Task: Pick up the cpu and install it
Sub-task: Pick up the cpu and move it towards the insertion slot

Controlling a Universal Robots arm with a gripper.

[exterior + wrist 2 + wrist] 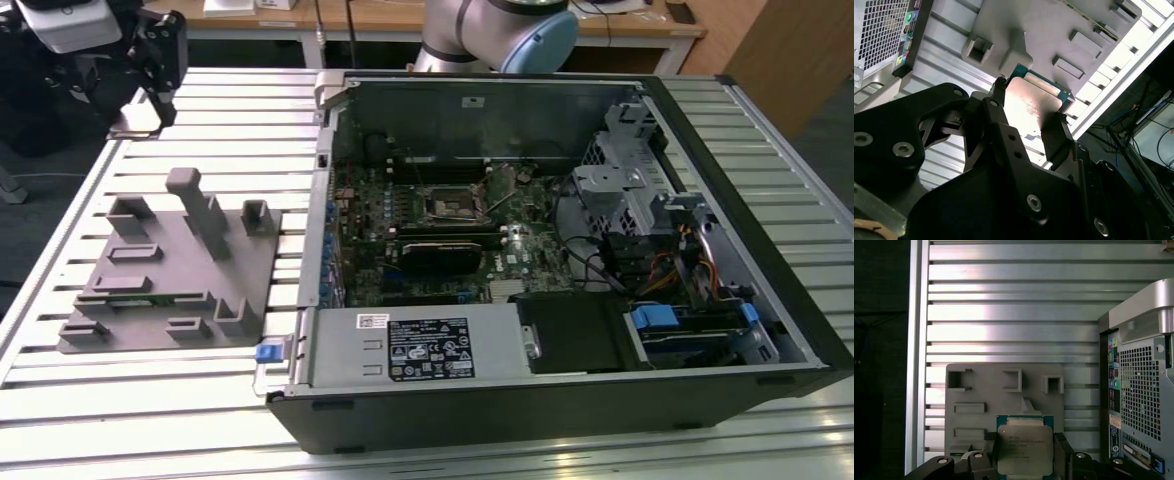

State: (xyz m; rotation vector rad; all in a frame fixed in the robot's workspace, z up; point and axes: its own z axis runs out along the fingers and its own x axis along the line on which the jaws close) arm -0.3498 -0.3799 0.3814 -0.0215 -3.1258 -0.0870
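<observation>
The cpu (1024, 449), a flat square chip with a silvery top and green edge, is clamped between my gripper's (1025, 454) two black fingers. The second wrist view shows the same hold, with the cpu (1031, 106) between the fingers (1058, 137) and lifted above the grey tray (1044, 30). In the exterior view my gripper (147, 108) hangs over the table's far corner on the exterior view's left, beyond the grey tray (174, 270). The dark square socket (454, 203) lies on the motherboard inside the open computer case (561, 400).
The slatted metal table (160, 420) carries the tray and the case. The tray has upright posts (200, 210) and several pockets. Drive cages and cables (667, 260) fill the case's side on the exterior view's right. The case's rear panel (1139, 390) stands close beside the tray.
</observation>
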